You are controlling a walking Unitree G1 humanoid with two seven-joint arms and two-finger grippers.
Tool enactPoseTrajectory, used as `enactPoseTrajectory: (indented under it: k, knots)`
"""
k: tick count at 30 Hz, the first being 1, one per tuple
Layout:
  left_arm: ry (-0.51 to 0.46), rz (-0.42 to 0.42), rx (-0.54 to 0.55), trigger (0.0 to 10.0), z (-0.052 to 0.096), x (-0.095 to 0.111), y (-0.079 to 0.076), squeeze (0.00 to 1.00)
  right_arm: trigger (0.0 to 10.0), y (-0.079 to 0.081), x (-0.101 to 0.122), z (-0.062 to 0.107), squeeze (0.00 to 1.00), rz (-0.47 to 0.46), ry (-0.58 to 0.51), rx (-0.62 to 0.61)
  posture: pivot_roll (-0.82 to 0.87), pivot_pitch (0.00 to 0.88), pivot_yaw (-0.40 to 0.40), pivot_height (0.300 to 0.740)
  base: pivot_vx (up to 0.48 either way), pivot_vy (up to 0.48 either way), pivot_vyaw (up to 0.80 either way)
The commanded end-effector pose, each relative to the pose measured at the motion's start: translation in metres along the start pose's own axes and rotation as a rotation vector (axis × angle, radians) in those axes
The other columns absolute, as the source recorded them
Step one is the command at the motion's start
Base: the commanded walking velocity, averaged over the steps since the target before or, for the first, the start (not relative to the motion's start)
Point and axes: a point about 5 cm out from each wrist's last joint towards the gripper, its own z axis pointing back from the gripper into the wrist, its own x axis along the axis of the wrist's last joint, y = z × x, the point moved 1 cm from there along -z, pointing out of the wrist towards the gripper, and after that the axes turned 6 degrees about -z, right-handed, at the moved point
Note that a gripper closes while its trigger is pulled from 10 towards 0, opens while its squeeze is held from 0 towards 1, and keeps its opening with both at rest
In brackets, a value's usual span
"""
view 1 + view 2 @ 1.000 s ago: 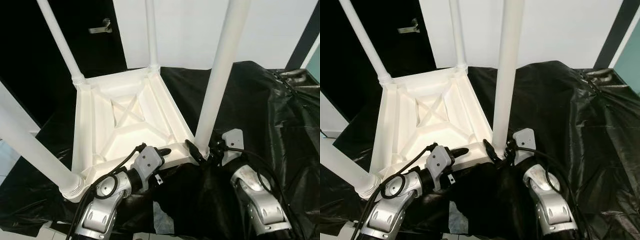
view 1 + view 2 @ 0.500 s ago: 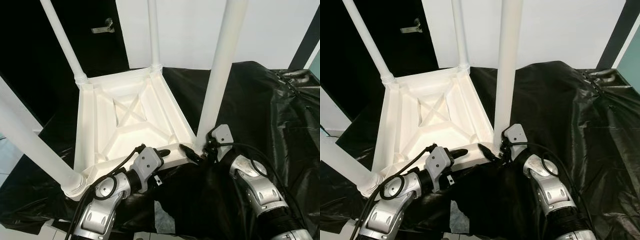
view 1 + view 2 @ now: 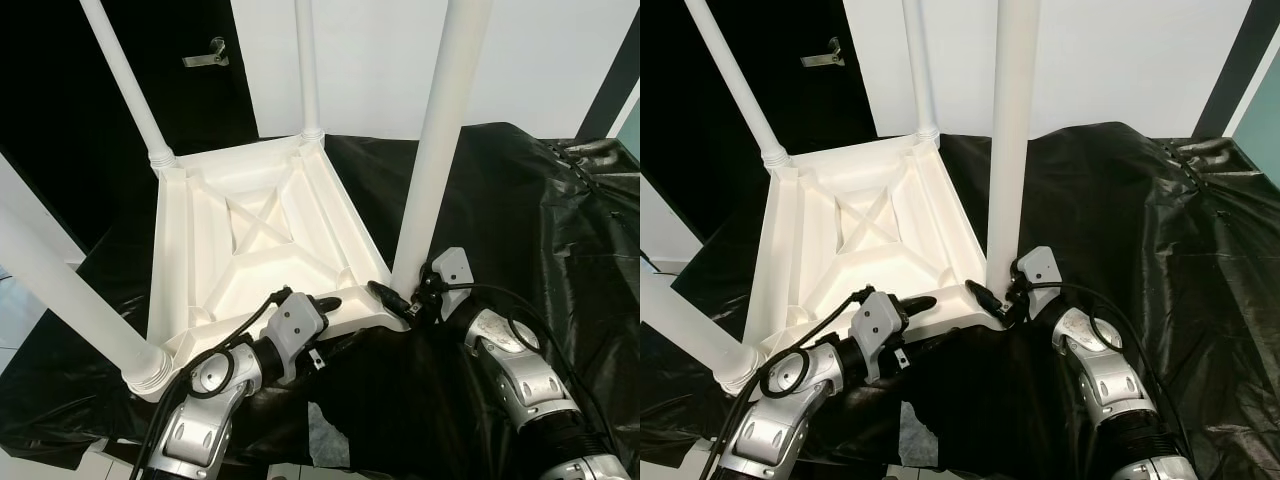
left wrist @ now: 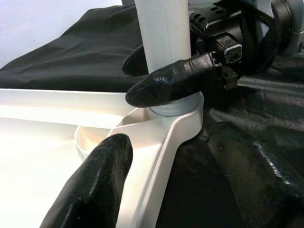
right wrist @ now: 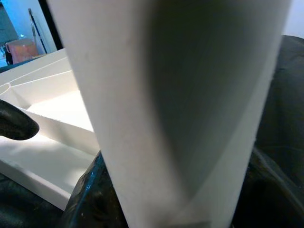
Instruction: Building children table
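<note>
While it lies upside down on the black plastic sheet (image 3: 520, 190), the white children table (image 3: 255, 250) shows its ribbed underside with an X-shaped brace in the middle and raised rims all round; four round white legs stand up from the corner sockets, each with a ringed collar at its base. Near-right leg (image 3: 435, 150) rises straight from the corner closest to the right arm; the near-left leg (image 3: 60, 285) leans out toward the robot's left. Right end effector (image 3: 400, 300) sits at the base of that near-right leg, fingers on either side of it and closed around it, seen also in the left wrist view (image 4: 175, 80). Left end effector (image 3: 325, 303) rests at the table's near rim, fingers spread apart, one over the rim inside the underside, one outside over the sheet. Behind: white wall (image 3: 540, 60), dark door with a metal handle (image 3: 205, 55).
</note>
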Motion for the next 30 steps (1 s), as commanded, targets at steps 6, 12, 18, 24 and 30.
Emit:
enactPoseTrajectory:
  k: [6,12,18,24,30]
  knots:
    - [0.005,0.011,0.052,10.0,-0.001,-0.002,0.004,0.0,10.0,0.0,-0.011,0.003,0.0,-0.005,0.046,-0.158,0.04,0.0,0.049,0.74,0.0,0.0,0.0]
    - [-0.001,0.013,0.053,10.0,-0.003,0.0,0.004,0.0,10.0,-0.005,-0.019,0.003,0.0,-0.04,0.076,-0.362,0.04,0.0,0.051,0.74,0.0,0.0,0.0]
    - [-0.003,0.012,0.051,10.0,-0.003,0.0,0.004,0.0,10.0,0.002,-0.021,0.002,0.0,-0.093,0.066,-0.543,0.03,0.0,0.051,0.74,0.0,0.0,0.0]
    - [-0.001,0.009,0.051,10.0,-0.003,-0.001,0.004,0.0,10.0,0.019,-0.02,-0.002,0.0,-0.157,0.036,-0.716,0.04,0.0,0.045,0.74,0.0,0.0,0.0]
    - [-0.001,0.011,0.05,10.0,-0.004,-0.001,0.002,0.0,10.0,0.027,-0.017,-0.006,0.0,-0.172,0.028,-0.685,0.04,0.0,0.037,0.74,0.0,0.0,0.0]
